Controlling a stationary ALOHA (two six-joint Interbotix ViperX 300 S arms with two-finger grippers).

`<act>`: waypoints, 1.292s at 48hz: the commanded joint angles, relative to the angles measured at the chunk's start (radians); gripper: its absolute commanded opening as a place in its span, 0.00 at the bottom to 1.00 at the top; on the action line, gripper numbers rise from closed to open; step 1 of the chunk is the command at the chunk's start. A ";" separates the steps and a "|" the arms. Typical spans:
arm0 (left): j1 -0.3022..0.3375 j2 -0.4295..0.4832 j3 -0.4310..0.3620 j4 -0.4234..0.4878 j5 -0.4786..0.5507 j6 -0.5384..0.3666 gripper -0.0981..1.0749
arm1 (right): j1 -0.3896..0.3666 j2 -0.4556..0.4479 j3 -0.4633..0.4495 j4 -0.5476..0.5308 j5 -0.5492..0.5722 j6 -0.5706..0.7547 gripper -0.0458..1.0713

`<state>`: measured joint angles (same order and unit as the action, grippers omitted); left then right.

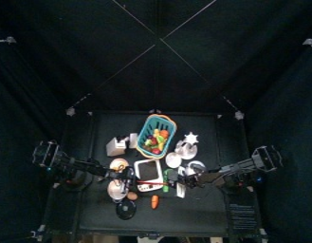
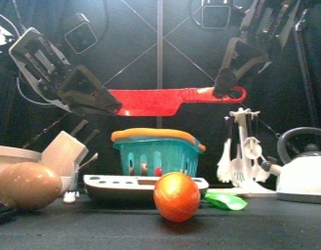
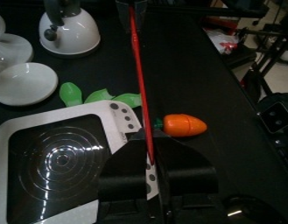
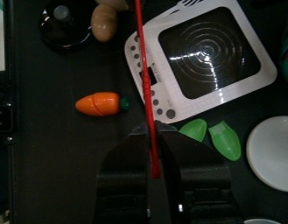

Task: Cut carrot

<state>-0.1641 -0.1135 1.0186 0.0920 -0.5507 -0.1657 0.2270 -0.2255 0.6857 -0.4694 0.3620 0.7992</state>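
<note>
Hanging level above the table, a red knife (image 2: pixel 160 98) is held at both ends: the left gripper (image 2: pixel 108 99) pinches its blade end and the right gripper (image 2: pixel 228 94) closes on the handle end, so both sets of jaws are pressed onto the knife. In each wrist view the knife appears edge-on as a thin red line running away from the jaws.

The carrot (image 3: pixel 185 124) lies on the bare table just beside the white board (image 3: pixel 59 166), off the edge that carries a row of dark dots, with its green stub turned toward the board. It is well below the blade and untouched. Green leaf-shaped pieces (image 4: pixel 212 136) lie near another edge of the board.

By my reading, the cut itself has not begun; this is the step of carrying and aligning the tool. The next move calls for centring the blade across the carrot's length, then lowering both ends evenly so the edge meets it squarely rather than rolling it aside.
</note>
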 commanded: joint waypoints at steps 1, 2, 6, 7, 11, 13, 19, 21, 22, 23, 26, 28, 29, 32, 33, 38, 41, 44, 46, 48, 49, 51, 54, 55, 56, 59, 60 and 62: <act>-0.041 0.021 -0.035 -0.012 -0.005 0.002 0.36 | 0.025 -0.008 -0.020 0.015 -0.005 0.003 0.42; -0.051 0.028 -0.038 -0.018 -0.005 0.002 0.36 | 0.034 -0.003 -0.020 0.021 -0.006 0.003 0.42; -0.097 0.064 -0.058 -0.055 -0.005 0.002 0.36 | 0.069 0.012 -0.020 0.038 -0.006 0.002 0.42; -0.106 0.074 -0.063 -0.063 -0.005 0.002 0.36 | 0.078 0.017 -0.020 0.041 -0.005 0.002 0.42; -0.140 0.106 -0.081 -0.101 -0.005 0.002 0.36 | 0.110 0.040 -0.021 0.049 0.003 0.005 0.42; -0.155 0.121 -0.092 -0.123 -0.005 0.003 0.36 | 0.120 0.051 -0.021 0.049 0.009 0.006 0.42; -0.206 0.163 -0.121 -0.178 -0.005 0.006 0.36 | 0.133 0.080 -0.026 0.060 0.020 0.005 0.42; -0.219 0.172 -0.127 -0.189 -0.005 0.006 0.36 | 0.133 0.091 -0.025 0.061 0.020 0.005 0.42; -0.225 0.176 -0.130 -0.195 -0.005 0.006 0.36 | 0.135 0.094 -0.025 0.061 0.021 0.005 0.42; -0.235 0.184 -0.133 -0.202 -0.005 0.006 0.36 | 0.135 0.098 -0.026 0.061 0.021 0.005 0.42; -0.253 0.199 -0.140 -0.221 -0.005 0.006 0.36 | 0.135 0.109 -0.026 0.063 0.023 0.006 0.42; -0.259 0.210 -0.144 -0.238 -0.005 0.006 0.35 | 0.135 0.114 -0.028 0.063 0.023 0.006 0.42; -0.264 0.216 -0.146 -0.250 -0.005 0.006 0.35 | 0.135 0.117 -0.028 0.063 0.023 0.006 0.42; -0.275 0.235 -0.150 -0.288 -0.003 0.009 0.35 | 0.137 0.124 -0.028 0.063 0.026 0.006 0.42; -0.278 0.238 -0.150 -0.295 -0.005 0.009 0.35 | 0.135 0.126 -0.028 0.063 0.028 0.006 0.42; -0.296 0.270 -0.153 -0.345 -0.003 0.028 0.35 | 0.141 0.132 -0.029 0.063 0.040 0.008 0.42; -0.311 0.288 -0.161 -0.380 -0.003 0.051 0.35 | 0.144 0.138 -0.034 0.067 0.048 0.008 0.42; -0.321 0.299 -0.170 -0.410 -0.002 0.077 0.35 | 0.147 0.143 -0.040 0.072 0.054 0.008 0.42; -0.327 0.305 -0.178 -0.426 0.000 0.098 0.35 | 0.150 0.150 -0.046 0.074 0.057 0.006 0.42; -0.333 0.307 -0.184 -0.446 0.003 0.123 0.35 | 0.152 0.156 -0.052 0.074 0.060 0.006 0.42; -0.334 0.308 -0.187 -0.453 0.003 0.132 0.35 | 0.153 0.160 -0.054 0.074 0.061 0.006 0.42; -0.337 0.308 -0.192 -0.465 0.005 0.149 0.35 | 0.153 0.166 -0.057 0.074 0.064 0.006 0.42; -0.341 0.308 -0.195 -0.486 0.005 0.173 0.35 | 0.155 0.175 -0.061 0.072 0.071 0.005 0.42; -0.342 0.308 -0.196 -0.491 0.005 0.178 0.35 | 0.155 0.178 -0.061 0.071 0.072 0.005 0.42; -0.341 0.308 -0.196 -0.497 0.005 0.181 0.35 | 0.155 0.181 -0.061 0.071 0.074 0.005 0.42; -0.341 0.308 -0.196 -0.511 0.005 0.187 0.35 | 0.155 0.186 -0.063 0.069 0.078 0.005 0.42; -0.342 0.310 -0.196 -0.512 0.005 0.187 0.35 | 0.155 0.189 -0.061 0.069 0.083 0.005 0.42; -0.341 0.310 -0.196 -0.515 0.005 0.187 0.35 | 0.155 0.190 -0.061 0.067 0.084 0.005 0.42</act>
<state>-0.4786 0.2025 0.8376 -0.4203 -0.5430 0.0184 0.3881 -0.0245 0.6381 -0.3973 0.4310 0.8053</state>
